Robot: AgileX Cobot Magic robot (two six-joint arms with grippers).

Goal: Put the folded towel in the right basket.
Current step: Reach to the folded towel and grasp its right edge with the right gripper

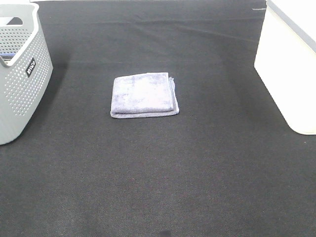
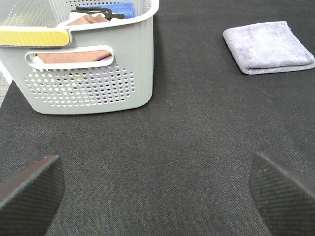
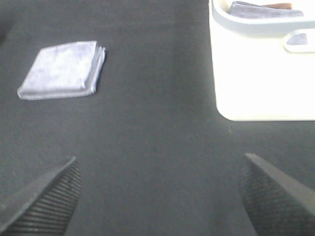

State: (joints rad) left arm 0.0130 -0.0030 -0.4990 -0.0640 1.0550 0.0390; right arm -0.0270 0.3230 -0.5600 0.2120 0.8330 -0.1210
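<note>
A folded lavender-grey towel [image 1: 144, 95] lies flat on the black table cloth near the middle. It also shows in the left wrist view [image 2: 268, 46] and in the right wrist view [image 3: 63, 69]. The white right basket [image 1: 291, 64] stands at the right edge; the right wrist view shows its wall [image 3: 261, 73] with cloth inside. Neither arm shows in the exterior view. My left gripper [image 2: 157, 196] is open and empty, well short of the towel. My right gripper [image 3: 160, 199] is open and empty, between towel and white basket.
A grey perforated basket [image 1: 19, 74] stands at the left edge; the left wrist view shows its wall [image 2: 88, 83] with brown and blue cloths inside and a yellow strip along its front rim. The black cloth [image 1: 158, 173] covers the table.
</note>
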